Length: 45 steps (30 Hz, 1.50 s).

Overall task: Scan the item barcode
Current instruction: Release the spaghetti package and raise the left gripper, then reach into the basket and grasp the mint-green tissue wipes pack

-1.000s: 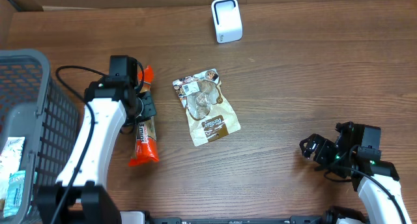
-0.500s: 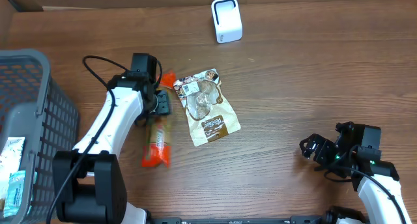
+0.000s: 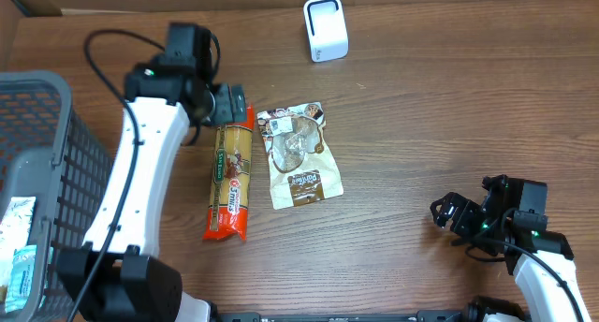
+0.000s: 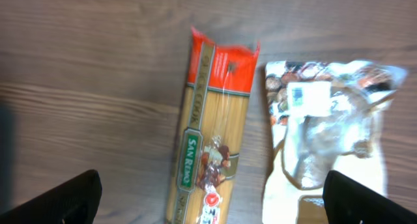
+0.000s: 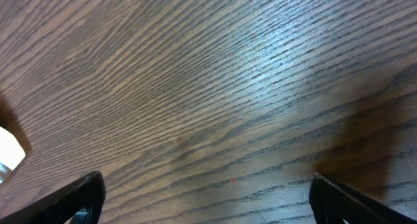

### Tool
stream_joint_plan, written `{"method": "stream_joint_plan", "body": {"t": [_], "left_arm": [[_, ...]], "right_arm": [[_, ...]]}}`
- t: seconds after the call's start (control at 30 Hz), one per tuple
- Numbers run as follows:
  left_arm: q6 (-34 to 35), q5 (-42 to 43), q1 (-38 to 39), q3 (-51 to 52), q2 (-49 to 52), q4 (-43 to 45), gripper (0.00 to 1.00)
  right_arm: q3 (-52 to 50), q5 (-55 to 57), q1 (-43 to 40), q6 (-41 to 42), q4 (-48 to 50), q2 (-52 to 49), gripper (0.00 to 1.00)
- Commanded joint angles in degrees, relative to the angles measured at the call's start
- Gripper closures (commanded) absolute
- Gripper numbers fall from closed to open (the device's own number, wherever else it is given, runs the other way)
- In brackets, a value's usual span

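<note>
A long pasta pack (image 3: 229, 182) with red ends lies flat on the wood table, also seen in the left wrist view (image 4: 212, 139). Right beside it lies a brown and white snack pouch (image 3: 301, 153) (image 4: 326, 133) with a white label (image 4: 309, 97) near its top. The white scanner (image 3: 326, 28) stands at the far edge. My left gripper (image 3: 231, 103) (image 4: 212, 204) hovers open over the pasta pack's far end, holding nothing. At the near right, my right gripper (image 3: 449, 212) (image 5: 208, 198) is open over bare wood.
A grey mesh basket (image 3: 37, 125) with packets inside stands at the left edge. The left arm's black cable (image 3: 103, 41) loops above the table behind the arm. A cardboard wall runs along the back.
My left gripper has opened and let go of the pasta pack, which now lies flat beside the pouch. The left arm swung toward the far side. The right arm has not moved.
</note>
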<state>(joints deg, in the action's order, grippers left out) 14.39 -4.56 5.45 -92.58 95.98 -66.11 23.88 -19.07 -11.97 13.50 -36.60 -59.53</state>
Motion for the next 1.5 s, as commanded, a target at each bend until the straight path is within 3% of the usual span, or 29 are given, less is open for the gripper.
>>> {"method": "stream_joint_plan", "body": {"t": [0.0,0.17,0.37,0.63,0.8,1.0,1.17,1.33,1.47], "left_arm": [[-1.14,-1.88,-2.56,-12.39,-2.14,-6.34,0.01],[-1.14,-1.84,-10.14,-23.76,-2.38,-16.52,0.0],[-1.16,-1.81,-23.58,-25.77,-5.55,-22.27,0.0],[-1.44,1.79,-41.27,-25.68,-10.49,-23.1,0.0],[2.86,0.85,-48.92,-23.74,-11.02,-22.51,0.0],[10.01,0.5,-55.39,-12.22,-10.97,-12.41,0.0],[10.01,-4.76,-55.69,-0.57,-10.95,1.7,0.01],[-3.58,-5.68,-55.71,9.66,-10.12,8.57,0.0],[-8.04,-9.46,-57.31,16.37,-10.01,11.02,0.0]], "right_arm": [[-0.07,0.17,0.24,0.24,0.28,0.02,0.0],[-0.09,0.17,0.24,0.24,0.28,0.02,0.0],[-0.09,0.15,0.24,0.24,0.28,0.02,0.0],[-0.09,0.17,0.24,0.24,0.28,0.02,0.0],[-0.07,0.17,0.24,0.22,0.28,0.02,0.0],[-0.09,0.17,0.24,0.24,0.28,0.02,0.0],[-0.07,0.17,0.24,0.24,0.28,0.02,0.0],[-0.09,0.15,0.24,0.24,0.28,0.02,0.0],[-0.07,0.17,0.24,0.24,0.28,0.02,0.0]]}}
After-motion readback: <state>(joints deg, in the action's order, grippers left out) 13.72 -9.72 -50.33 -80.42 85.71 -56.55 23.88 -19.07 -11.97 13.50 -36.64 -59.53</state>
